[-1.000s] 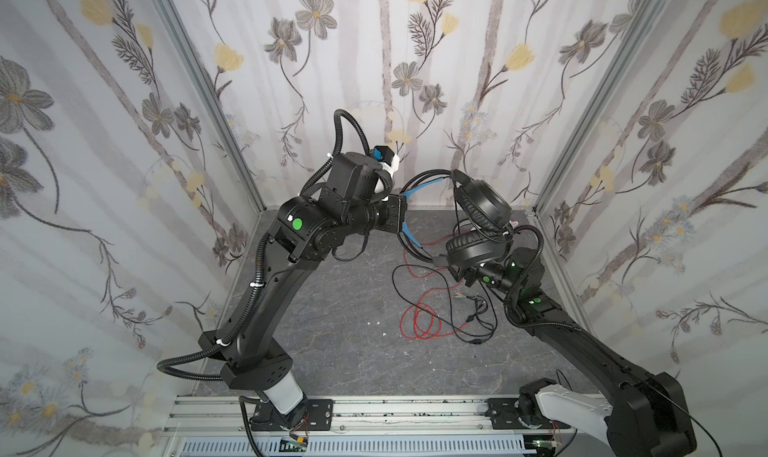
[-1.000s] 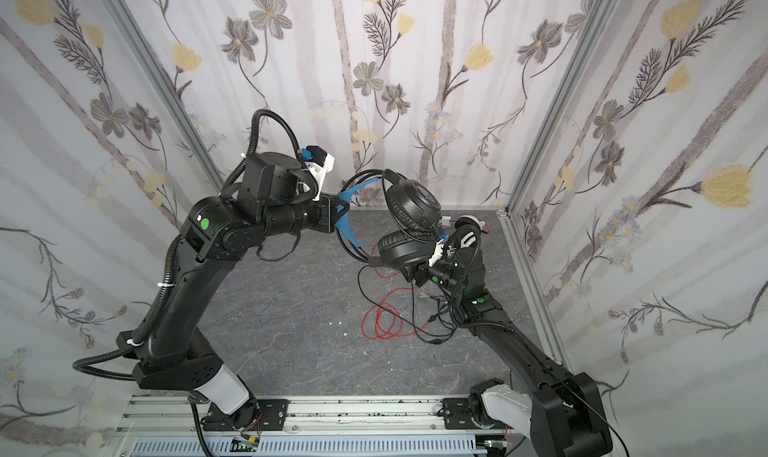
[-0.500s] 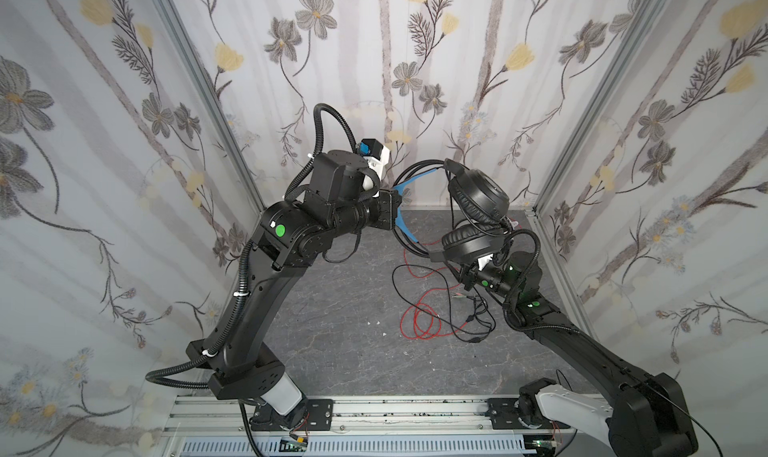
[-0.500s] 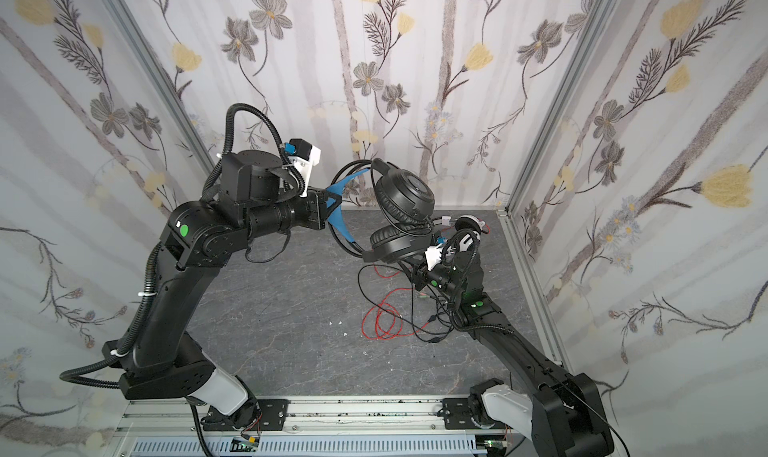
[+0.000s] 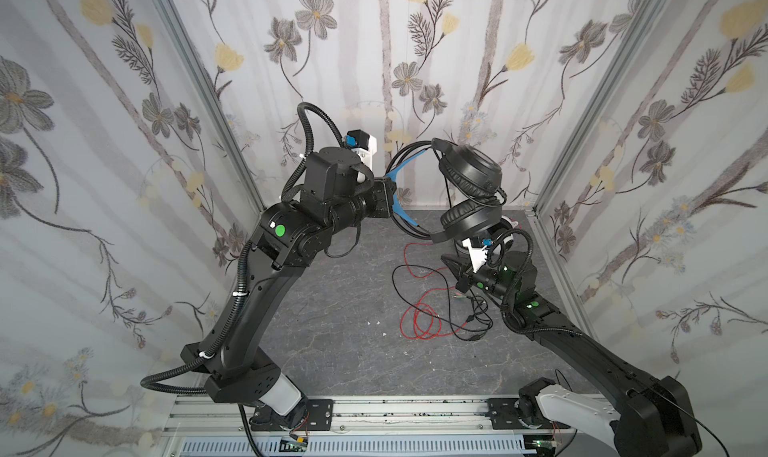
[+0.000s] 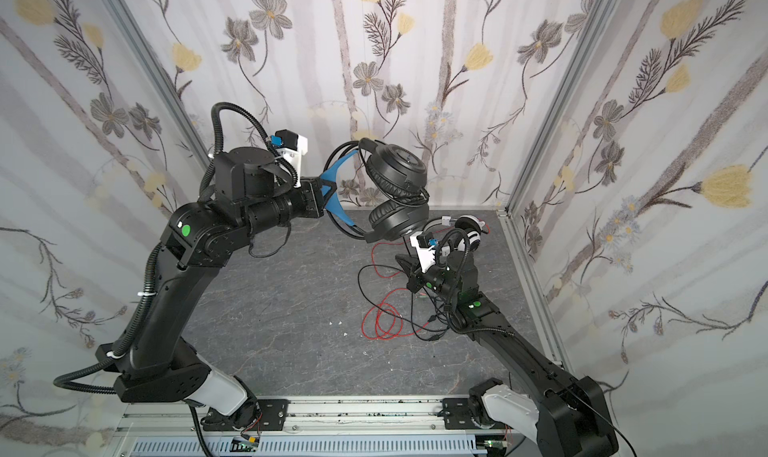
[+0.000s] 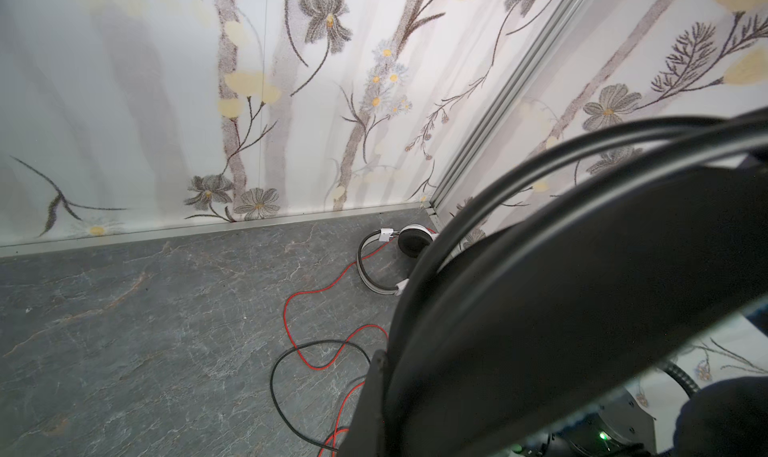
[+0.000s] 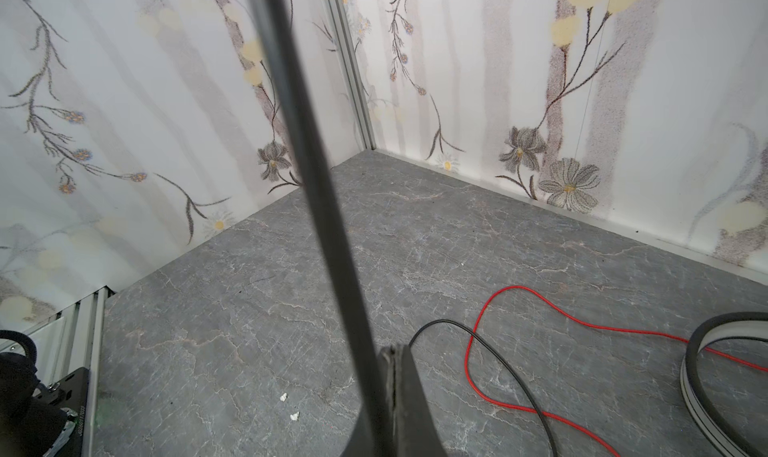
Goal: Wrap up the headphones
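The left pincer (image 5: 392,194) was clamped on the blue inner band of the black headphones (image 5: 471,172). It held them high above the far middle of the grey tabletop (image 5: 332,330). Their two earcups sat one above the other, just to the right of the pincer. In the left wrist view the headband filled much of the picture.

The right pincer (image 5: 446,259) sat well above the table, under the lower earcup, with its jaws pressed together. In the right wrist view a dark cord ran close along the fingers (image 8: 405,388), blurred. Whether the jaws had it nipped could not be told.

The white headphones (image 6: 469,234) lay on the table in the far right corner, partly hidden behind the right wrist in both top views. Their red cable (image 5: 419,324) trailed left and nearward to a loose coil right of the middle. There it was tangled with loops of the black cable (image 5: 469,320).
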You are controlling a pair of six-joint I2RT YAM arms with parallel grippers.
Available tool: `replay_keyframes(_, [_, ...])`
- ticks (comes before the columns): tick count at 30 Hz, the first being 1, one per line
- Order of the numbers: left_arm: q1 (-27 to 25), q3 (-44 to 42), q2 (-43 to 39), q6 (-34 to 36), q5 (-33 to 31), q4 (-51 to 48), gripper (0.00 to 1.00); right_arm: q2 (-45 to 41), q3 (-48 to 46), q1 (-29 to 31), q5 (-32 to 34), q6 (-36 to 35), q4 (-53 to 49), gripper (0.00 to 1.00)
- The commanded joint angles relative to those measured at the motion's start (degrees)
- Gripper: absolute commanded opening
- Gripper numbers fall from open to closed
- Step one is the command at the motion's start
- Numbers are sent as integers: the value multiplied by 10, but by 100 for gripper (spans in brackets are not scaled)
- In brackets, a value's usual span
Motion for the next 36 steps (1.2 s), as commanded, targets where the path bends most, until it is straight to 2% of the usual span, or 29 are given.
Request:
replay_keyframes(1, [6,-19,-4,-51,-35,105,0,-20,-1,10,56,-24,-33,0])
replay_keyframes(9, [9,-86,2,-123,-99,191,0,-59,5,46,124,-59,-100,0])
replay_keyframes(18, [10,-72,51,-164,-177,171,0,-73,20,81,164,-83,-145,0])
replay_keyframes(26, [7,-72,82,-143,-251,156,0,-96,20,123,201,-95,-180,0])
replay_keyframes(36, [-18,-87,111,-92,-342,123,0,-82,60,164,236,-120,-215,0])
